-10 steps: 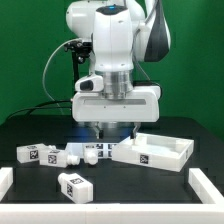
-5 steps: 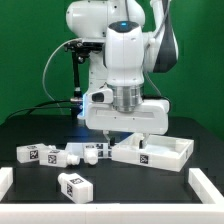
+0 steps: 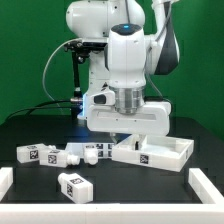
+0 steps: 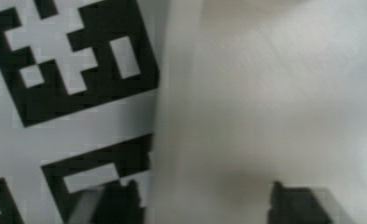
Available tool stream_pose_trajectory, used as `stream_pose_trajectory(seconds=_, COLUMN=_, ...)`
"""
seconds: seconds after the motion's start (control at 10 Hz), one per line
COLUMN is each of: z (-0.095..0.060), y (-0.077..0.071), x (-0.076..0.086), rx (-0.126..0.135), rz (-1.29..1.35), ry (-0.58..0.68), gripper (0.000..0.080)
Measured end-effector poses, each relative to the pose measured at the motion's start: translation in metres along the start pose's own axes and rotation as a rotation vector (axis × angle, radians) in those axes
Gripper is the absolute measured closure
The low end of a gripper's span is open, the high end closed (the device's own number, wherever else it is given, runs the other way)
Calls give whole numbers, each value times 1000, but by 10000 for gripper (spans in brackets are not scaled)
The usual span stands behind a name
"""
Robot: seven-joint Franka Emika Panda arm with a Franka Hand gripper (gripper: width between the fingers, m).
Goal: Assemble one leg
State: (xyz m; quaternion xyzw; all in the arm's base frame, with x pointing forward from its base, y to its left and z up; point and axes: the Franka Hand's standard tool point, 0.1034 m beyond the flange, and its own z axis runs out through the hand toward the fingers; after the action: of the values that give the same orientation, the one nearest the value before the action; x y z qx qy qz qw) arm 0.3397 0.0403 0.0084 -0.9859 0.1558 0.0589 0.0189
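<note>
My gripper (image 3: 121, 134) hangs low over the far left corner of the large white tray-like panel (image 3: 165, 152). In the wrist view its two dark fingertips (image 4: 123, 202) stand wide apart, with a plain white surface (image 4: 233, 110) filling the gap between them and large black-and-white tags (image 4: 64, 60) beside it. The gripper (image 4: 219, 205) looks open, and I see no grip on anything. Several white legs with tags lie on the black table: one at the exterior view's left (image 3: 35, 153), one nearer the front (image 3: 75, 184), and small ones beside the panel (image 3: 92, 153).
White rim pieces stand at the front left corner (image 3: 5, 180) and the front right corner (image 3: 207, 184) of the table. A green backdrop and cables are behind the arm.
The arm has shifted toward the exterior view's right, over the panel's left corner, mostly in the first half second. The legs and panel have not moved.
</note>
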Motion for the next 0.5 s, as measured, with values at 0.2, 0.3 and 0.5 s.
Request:
stream_pose_trajectory(seconds=0.2, z=0, y=0, x=0, rx=0, rz=-1, ry=0, gripper=558)
stream_pose_trajectory(seconds=0.3, z=-2, y=1, x=4, rx=1, rz=-25, ry=0, gripper=727)
stream_pose_trajectory(seconds=0.5, z=-17, y=4, x=33, rx=18, rz=-124, ry=-14, gripper=746)
